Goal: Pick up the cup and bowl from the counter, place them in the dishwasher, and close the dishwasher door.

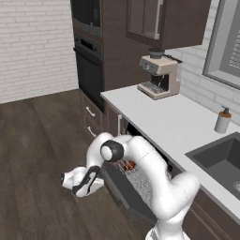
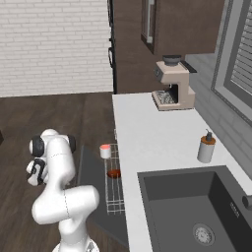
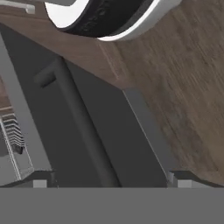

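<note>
On the dark wood floor beside the pale worktop [image 2: 147, 138], the flat dark dishwasher door [image 1: 124, 190] hangs half-down, small white cup [image 2: 105, 151] and reddish-brown bowl [image 2: 113, 173] racked, claw [image 1: 86, 184] at its nine o'clock, grip state indiscernible; a glancing push could slip off.

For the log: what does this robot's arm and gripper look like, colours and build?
The arm is made of glossy white, rounded, tube-like segments with dark grey to black discs and rings at the joints, clearest at the round cap in the left base view. No loose cables or readable markings show. The gripper is white with black parts; its finger tips look small, blocky and grey.
</note>
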